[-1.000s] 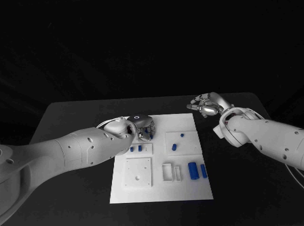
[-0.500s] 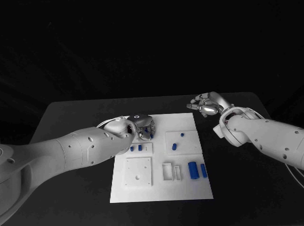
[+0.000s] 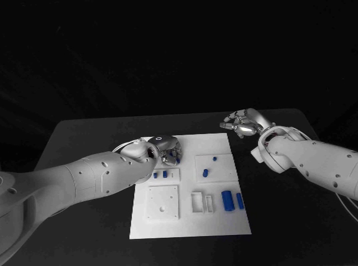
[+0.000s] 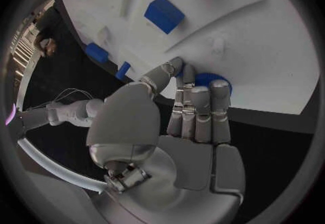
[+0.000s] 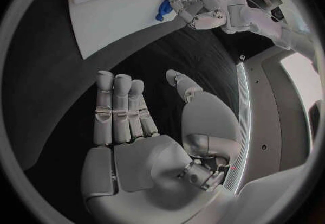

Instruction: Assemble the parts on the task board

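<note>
Blue part [image 4: 206, 79] against left fingers [image 4: 200, 106]

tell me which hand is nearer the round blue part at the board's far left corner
Left. The left hand has its fingertips on the round blue part; the right hand is off the board, beyond its far right corner.

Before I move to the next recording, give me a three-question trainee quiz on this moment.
1. True or false: the right hand is over the board.
2. Which hand has its fingers on a blue part? A) left B) right C) neither
3. Fill in: the left hand works at the board's ___ edge, near or far from the robot.

Key: 1. False; it is open over the black table, beyond the board's corner. 2. A; the left wrist view shows its fingers around a round blue part. 3. Far.
</note>
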Controlling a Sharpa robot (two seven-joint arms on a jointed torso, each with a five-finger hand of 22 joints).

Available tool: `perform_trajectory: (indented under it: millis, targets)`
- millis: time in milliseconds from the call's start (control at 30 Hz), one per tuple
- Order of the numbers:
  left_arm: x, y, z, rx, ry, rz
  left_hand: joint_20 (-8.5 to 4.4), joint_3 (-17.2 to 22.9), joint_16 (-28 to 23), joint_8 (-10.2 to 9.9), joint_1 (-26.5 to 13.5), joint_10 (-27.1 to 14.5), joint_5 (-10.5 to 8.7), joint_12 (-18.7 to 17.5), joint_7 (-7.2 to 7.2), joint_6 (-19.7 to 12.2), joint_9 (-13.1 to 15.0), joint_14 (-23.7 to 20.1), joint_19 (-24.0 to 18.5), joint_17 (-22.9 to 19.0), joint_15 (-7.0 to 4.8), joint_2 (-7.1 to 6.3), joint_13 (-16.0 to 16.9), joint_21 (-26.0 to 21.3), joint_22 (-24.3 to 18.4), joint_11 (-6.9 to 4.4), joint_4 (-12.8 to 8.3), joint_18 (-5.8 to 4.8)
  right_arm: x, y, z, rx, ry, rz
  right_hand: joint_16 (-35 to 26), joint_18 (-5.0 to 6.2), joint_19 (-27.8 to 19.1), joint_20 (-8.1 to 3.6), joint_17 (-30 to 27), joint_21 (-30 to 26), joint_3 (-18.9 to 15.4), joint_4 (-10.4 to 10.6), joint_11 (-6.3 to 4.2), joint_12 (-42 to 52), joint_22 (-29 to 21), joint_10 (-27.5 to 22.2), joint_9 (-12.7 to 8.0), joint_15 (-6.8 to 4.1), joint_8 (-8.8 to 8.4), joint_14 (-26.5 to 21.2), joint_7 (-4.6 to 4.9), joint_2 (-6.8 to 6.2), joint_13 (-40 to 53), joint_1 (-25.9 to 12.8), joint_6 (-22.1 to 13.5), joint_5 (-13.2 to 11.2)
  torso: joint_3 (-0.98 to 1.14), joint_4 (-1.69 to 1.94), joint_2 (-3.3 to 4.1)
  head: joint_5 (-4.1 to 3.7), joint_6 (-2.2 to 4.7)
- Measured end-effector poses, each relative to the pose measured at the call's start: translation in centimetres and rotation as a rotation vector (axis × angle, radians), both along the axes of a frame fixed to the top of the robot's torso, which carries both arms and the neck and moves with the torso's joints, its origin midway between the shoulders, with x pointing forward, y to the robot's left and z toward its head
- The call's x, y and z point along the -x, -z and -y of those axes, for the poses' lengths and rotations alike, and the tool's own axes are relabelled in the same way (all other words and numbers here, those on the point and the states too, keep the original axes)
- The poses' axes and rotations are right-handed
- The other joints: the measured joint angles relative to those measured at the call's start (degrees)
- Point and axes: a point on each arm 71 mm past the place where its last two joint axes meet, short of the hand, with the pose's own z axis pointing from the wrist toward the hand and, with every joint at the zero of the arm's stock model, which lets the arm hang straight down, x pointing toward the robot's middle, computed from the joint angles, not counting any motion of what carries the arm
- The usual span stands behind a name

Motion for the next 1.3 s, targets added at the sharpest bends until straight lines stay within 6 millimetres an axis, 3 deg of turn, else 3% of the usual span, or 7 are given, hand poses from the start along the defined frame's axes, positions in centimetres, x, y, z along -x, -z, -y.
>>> perform_trajectory:
  millis: [233,433,900,1067,1300]
  targets:
    - [0.1,0.3,-1.0,0.046,-0.03,-0.023,-0.13,-0.04,0.0,-0.07,-0.02,0.3,0.9,0.06,-0.25,0.26,0.08,0.24,0.3,-0.09,-0.2,0.12,0.28,0.0,-0.01,-0.12,-0.03,0.03,0.0,0.0,0.1,0.001,0.001,0.0,0.0,0.0,0.0,0.0,0.02,0.0,0.0,0.0,0.0,0.0,0.05,0.0,0.0,0.0,0.0,0.0,-0.01,0.0,0.0,0.0,-0.01,0.0,0.0,0.0,-0.02,0.02,0.06]
    - [0.1,0.5,-3.1,0.102,-0.081,-0.06,-0.21,-0.04,0.0,0.05,0.06,0.31,0.91,0.23,-0.35,0.37,0.13,0.32,0.39,-0.09,-0.12,0.19,0.09,0.26,-0.01,-0.11,-0.04,0.04,0.0,0.0,0.2,0.002,0.004,0.0,0.0,0.0,0.0,0.01,0.05,0.0,0.0,0.0,0.0,0.0,0.04,0.0,0.0,0.0,0.0,-0.01,-0.03,0.0,0.0,0.0,-0.02,0.0,0.0,-0.03,-0.04,-0.01,0.16]
    - [0.1,-2.3,-4.7,0.254,-0.138,-0.095,-0.33,0.13,0.05,0.05,-0.2,0.51,1.46,0.21,-0.45,0.47,0.13,0.73,0.9,-0.18,-0.13,0.44,0.24,0.26,0.05,-0.31,-0.23,0.03,0.1,0.0,0.3,0.001,0.003,0.0,0.0,0.01,0.19,0.19,0.05,0.0,0.0,0.0,0.0,0.24,0.1,0.0,0.0,0.01,0.0,-0.01,-0.07,0.1,-0.06,-0.1,-0.03,0.0,-0.11,0.2,-0.13,0.37,0.34]
    - [0.0,-2.4,-6.0,0.255,-0.164,-0.106,-0.32,0.06,0.22,-0.05,-0.25,0.5,1.45,0.21,-0.53,0.56,0.13,0.73,0.9,-0.18,-0.13,0.48,0.24,0.26,0.04,-0.31,-0.3,0.03,0.1,0.0,0.4,0.002,0.005,-0.001,0.0,0.01,0.19,0.19,0.04,0.0,0.0,0.0,0.0,0.24,0.09,0.0,0.0,0.01,0.0,-0.01,-0.14,0.24,-0.06,-0.24,0.03,0.0,-0.11,0.16,-0.13,0.59,0.47]
    - [0.1,-2.2,-7.1,0.247,-0.179,-0.112,-0.32,0.2,0.22,0.01,-0.26,0.5,1.44,0.21,-0.53,0.56,0.12,0.73,0.9,-0.23,-0.13,0.48,0.24,0.26,0.09,-0.31,-0.46,0.03,0.1,0.0,0.8,0.004,0.011,-0.001,0.0,0.01,0.18,0.19,0.04,0.0,-0.16,-0.16,0.0,0.24,0.09,0.0,0.0,0.01,0.0,-0.01,-0.15,0.24,-0.06,-0.24,0.03,0.0,-0.1,0.16,-0.07,0.41,0.08]
